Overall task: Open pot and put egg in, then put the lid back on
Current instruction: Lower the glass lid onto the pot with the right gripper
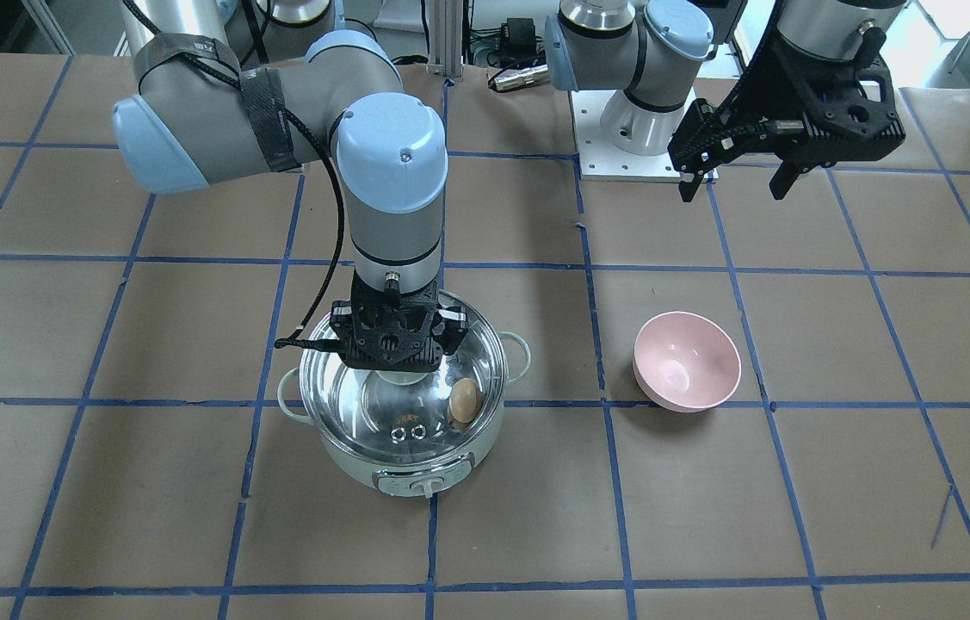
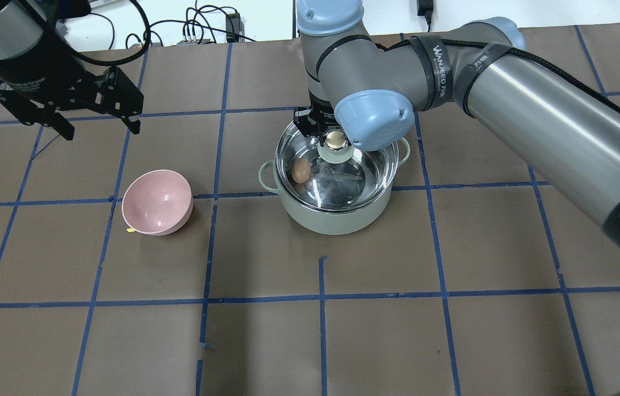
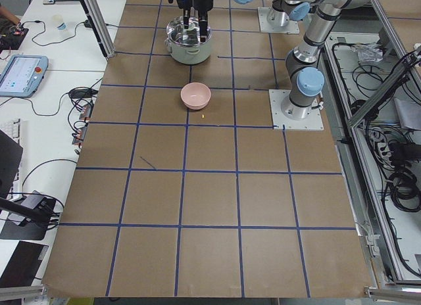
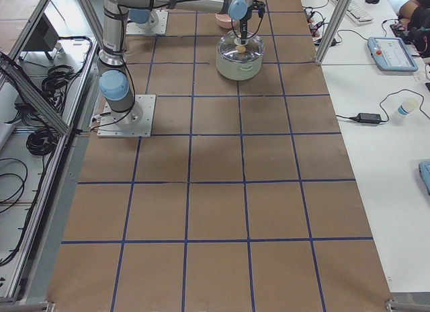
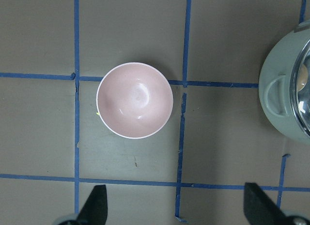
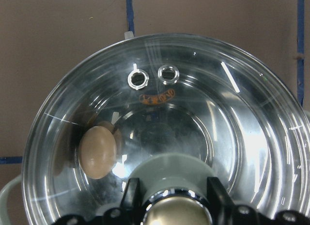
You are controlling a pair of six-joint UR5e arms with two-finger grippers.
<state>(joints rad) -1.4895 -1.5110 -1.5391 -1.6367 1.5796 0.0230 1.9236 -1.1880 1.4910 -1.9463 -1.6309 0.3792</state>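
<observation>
The mint-green pot (image 1: 416,465) stands mid-table, also seen in the overhead view (image 2: 337,220). The clear glass lid (image 1: 403,413) lies on its rim, its two vent holes toward the control knob. The brown egg (image 1: 464,400) lies inside on the steel bottom, seen through the glass in the overhead view (image 2: 301,171) and the right wrist view (image 6: 98,152). My right gripper (image 1: 398,362) points straight down, shut on the lid's centre knob (image 6: 177,169). My left gripper (image 1: 734,185) is open and empty, high above the table, well away from the pot.
An empty pink bowl (image 1: 685,360) sits on the table on the robot's left of the pot; it shows below the left gripper's fingers in the left wrist view (image 5: 134,100). The pot's edge (image 5: 278,96) shows there too. Brown paper with blue tape lines covers the table.
</observation>
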